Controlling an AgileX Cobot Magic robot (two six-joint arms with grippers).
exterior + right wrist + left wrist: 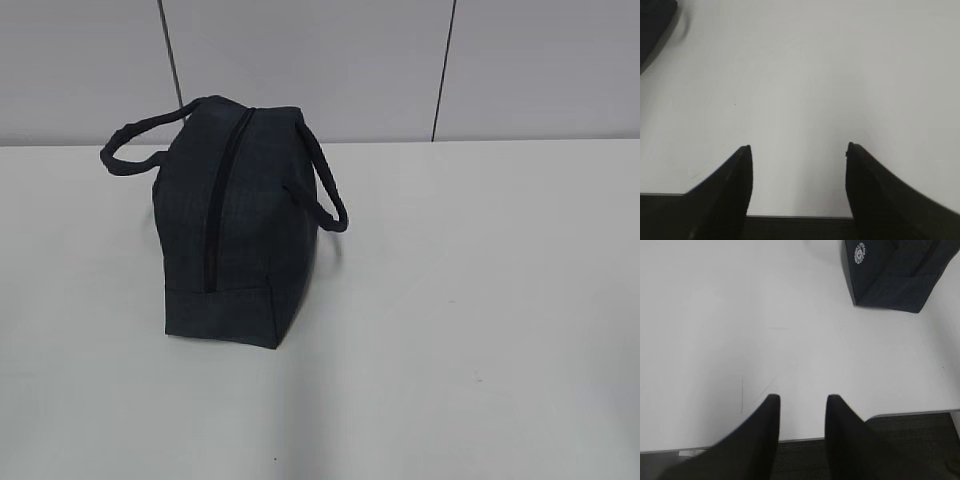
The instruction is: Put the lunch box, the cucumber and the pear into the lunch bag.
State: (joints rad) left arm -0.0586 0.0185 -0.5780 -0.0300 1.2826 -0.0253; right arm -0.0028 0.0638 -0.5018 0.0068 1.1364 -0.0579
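The dark navy lunch bag [235, 220] stands on the white table, left of centre in the exterior view, its top zipper [222, 195] shut and its two loop handles hanging to either side. A corner of the lunch bag [890, 275] shows at the top right of the left wrist view, and a sliver of it [652, 25] at the top left of the right wrist view. The lunch box, the cucumber and the pear are out of view. My left gripper [802, 399] is open with nothing between its fingers, over the table's near edge. My right gripper [798, 149] is open wider and also empty.
The white table [460, 330] stretches to the right of the bag and in front of it. Its near edge [910, 414] runs under the left gripper, with dark floor beyond. A grey panelled wall [400, 60] stands behind the table.
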